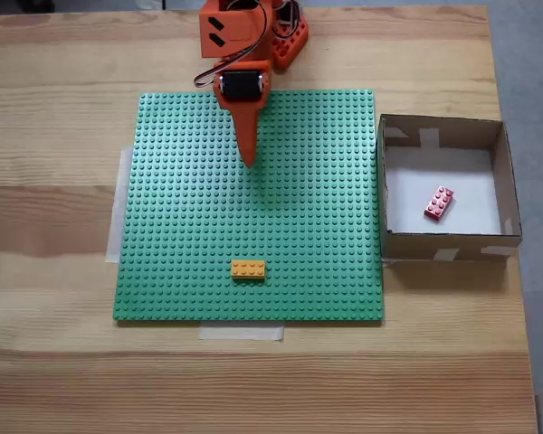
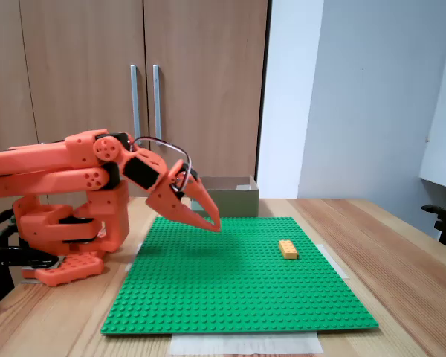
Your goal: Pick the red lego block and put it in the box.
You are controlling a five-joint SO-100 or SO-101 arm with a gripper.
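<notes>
Gripper (image 1: 249, 161): orange, closed to a point, holding nothing, hovering above the green baseplate (image 1: 299, 271); seen in both fixed views.
Red lego block (image 1: 439, 203): lying tilted on the white floor of the box (image 1: 444, 247).
Box: just beside the baseplate's right edge.
Yellow brick (image 1: 248, 268): near the baseplate's front edge.

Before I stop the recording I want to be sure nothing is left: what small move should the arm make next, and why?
Probably just fold back to rest. The red lego block already lies inside the box, and the gripper looks shut and empty above the green baseplate, far from the yellow brick.
</notes>
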